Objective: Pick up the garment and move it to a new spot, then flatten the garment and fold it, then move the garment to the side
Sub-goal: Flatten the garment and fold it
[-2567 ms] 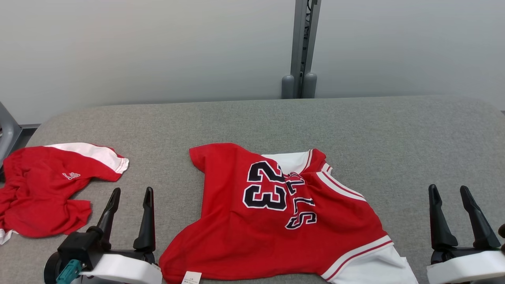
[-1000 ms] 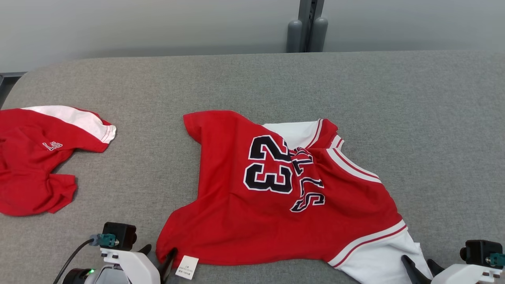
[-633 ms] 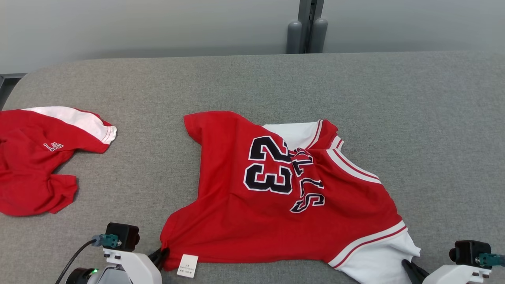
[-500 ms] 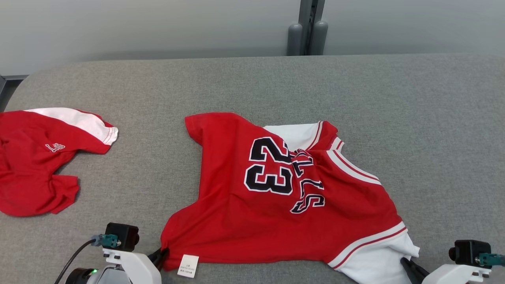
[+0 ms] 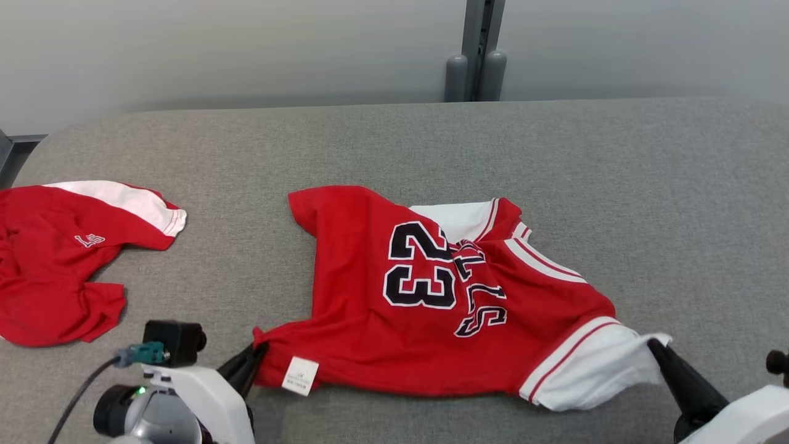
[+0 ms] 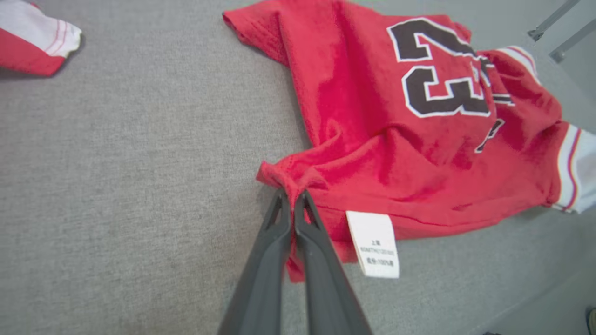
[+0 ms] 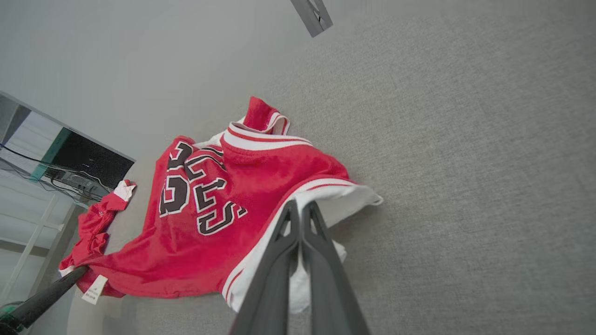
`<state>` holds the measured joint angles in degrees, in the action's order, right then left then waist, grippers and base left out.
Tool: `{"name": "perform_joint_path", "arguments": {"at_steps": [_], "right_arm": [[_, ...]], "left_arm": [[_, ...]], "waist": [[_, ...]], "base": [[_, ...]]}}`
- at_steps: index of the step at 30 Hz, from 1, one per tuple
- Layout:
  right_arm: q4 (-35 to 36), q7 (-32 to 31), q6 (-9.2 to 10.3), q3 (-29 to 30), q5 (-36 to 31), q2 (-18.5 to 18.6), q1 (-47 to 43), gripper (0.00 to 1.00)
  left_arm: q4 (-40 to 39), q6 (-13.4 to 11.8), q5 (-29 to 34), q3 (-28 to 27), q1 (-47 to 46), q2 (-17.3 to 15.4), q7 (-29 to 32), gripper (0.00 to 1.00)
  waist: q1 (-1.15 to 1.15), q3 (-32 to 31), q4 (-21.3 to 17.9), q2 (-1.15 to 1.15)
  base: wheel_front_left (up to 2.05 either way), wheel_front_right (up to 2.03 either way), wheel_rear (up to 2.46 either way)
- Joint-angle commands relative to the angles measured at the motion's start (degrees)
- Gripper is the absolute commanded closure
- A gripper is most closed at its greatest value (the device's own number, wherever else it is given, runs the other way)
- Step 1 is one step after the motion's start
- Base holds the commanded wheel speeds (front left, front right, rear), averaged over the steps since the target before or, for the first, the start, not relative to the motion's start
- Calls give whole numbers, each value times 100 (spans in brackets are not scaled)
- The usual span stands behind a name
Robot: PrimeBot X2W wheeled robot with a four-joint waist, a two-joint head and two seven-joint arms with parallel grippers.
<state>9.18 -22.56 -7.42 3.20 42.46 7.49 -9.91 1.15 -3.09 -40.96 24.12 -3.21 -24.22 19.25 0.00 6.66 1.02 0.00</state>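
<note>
On the tabletop (image 5: pixel 616 185), left tool (image 5: pixel 257 353) pinches the red jersey (image 5: pixel 370 290) at its hem corner; right tool (image 5: pixel 654 346) pinches its white edge.

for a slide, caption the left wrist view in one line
Left gripper shut on a bunched corner of the red number-23 jersey on grey fabric tabletop.

Low and close to its body, the left arm (image 5: pixel 191 404) reaches forward and toward its right, its two dark fingers (image 6: pixel 270 251) flat against each other, jaws clamped on a bunched corner of the garment (image 5: pixel 431 320). The right arm (image 5: pixel 764 410) angles in toward its left, fingers likewise pressed together, jaws pinching the garment's white edge.
</note>
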Motion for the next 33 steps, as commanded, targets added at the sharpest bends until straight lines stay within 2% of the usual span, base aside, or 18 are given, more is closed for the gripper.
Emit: {"name": "perform_joint_path", "arguments": {"at_steps": [1,4,8,14,22,25,33], "right_arm": [[100,61,-13,28,105,50,122,100],[302,138,-13,-43,353,141,505,100],[233,304,-13,-154,626,306,1312,100],[-237,601,-13,-390,848,650,2920,100],[-1162,1183,-13,-729,1155,1050,5717,100],[-1454,1383,-13,-1056,934,1395,6769,100],[-2695,2179,-13,-1387,890,1797,9264,100]], "left_arm": [[-92,-8,-36,-62,-162,-28,0,100],[-299,2,57,-133,-465,-172,104,100],[-415,72,202,-217,-1252,-269,232,100],[145,390,509,-187,-2974,-251,378,100],[1462,877,789,15,-5602,105,405,100],[2035,953,885,37,-6573,201,202,100],[3622,1043,1222,212,-8758,521,-660,100]], "waist": [[0,27,-29,0],[0,137,-127,0],[0,378,-231,0],[0,955,-304,0],[0,1844,-350,0],[0,2175,-348,0],[0,2714,-303,0]], "base": [[0,0,0],[0,0,0],[0,0,0],[0,0,0],[0,0,0],[0,0,0],[0,0,0]]}}
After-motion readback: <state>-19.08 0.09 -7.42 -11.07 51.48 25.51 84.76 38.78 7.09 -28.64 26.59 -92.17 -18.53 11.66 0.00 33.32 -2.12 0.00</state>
